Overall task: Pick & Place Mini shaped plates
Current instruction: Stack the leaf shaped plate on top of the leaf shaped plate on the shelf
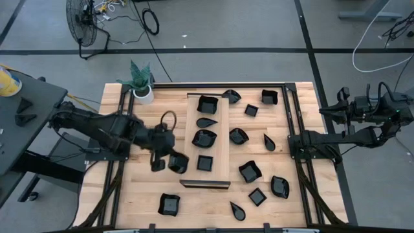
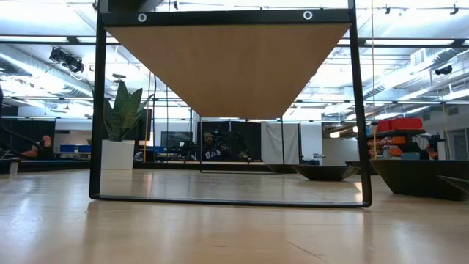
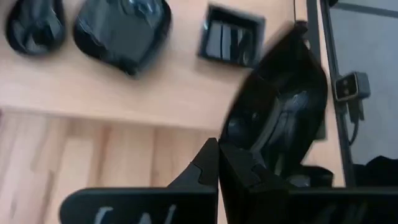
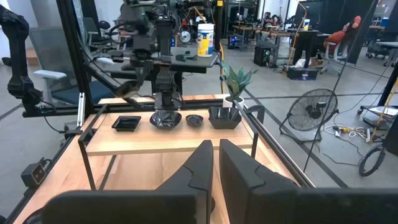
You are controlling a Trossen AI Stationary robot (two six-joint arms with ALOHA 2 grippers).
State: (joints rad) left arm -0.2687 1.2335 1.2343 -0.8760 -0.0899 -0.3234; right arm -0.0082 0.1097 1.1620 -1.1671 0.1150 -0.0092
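My left gripper [image 1: 169, 160]: stretched toward 3 o'clock, fingers pinching a wavy-rimmed black dish [image 1: 178, 162].
My right gripper [image 4: 215, 163]: parked at the table's 3 o'clock edge, fingers nearly together.

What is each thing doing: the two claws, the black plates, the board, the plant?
Left gripper: shut on a plate's rim.
Held plate: tilted in that grip.
Right gripper: shut, empty, waiting at right.
Board: flat, four plates on it.
Other plates: loose on the table.
Plant: upright.
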